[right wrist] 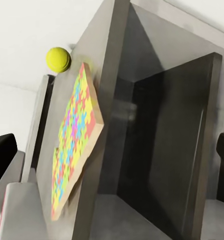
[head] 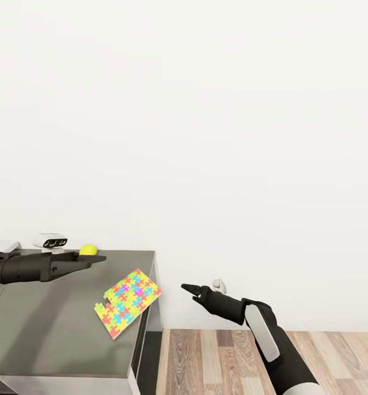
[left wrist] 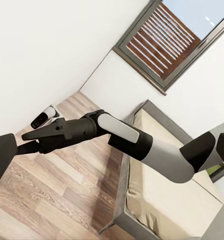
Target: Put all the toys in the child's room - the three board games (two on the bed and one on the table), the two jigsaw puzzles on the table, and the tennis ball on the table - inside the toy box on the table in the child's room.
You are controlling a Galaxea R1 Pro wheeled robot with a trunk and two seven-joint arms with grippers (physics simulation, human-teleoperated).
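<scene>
A multicoloured jigsaw puzzle (head: 128,302) (right wrist: 74,145) lies flat on the dark grey table (head: 41,323) (right wrist: 112,70), one corner poking past the right edge. The yellow-green tennis ball (head: 88,250) (right wrist: 58,59) rests at the table's back edge by the wall. My left gripper (head: 99,258) hovers over the table just in front of the ball, its fingers (left wrist: 1,160) standing wide apart and empty. My right gripper (head: 188,289) (left wrist: 25,140) hangs open and empty over the floor to the right of the table, pointing at the puzzle. The toy box and board games are out of view.
The small white device (head: 51,240) left of the ball is my left wrist camera. The white object (head: 219,285) (left wrist: 43,117) by the wall is my right wrist camera. The left wrist view shows the bed (left wrist: 167,200) and a shuttered window (left wrist: 172,40).
</scene>
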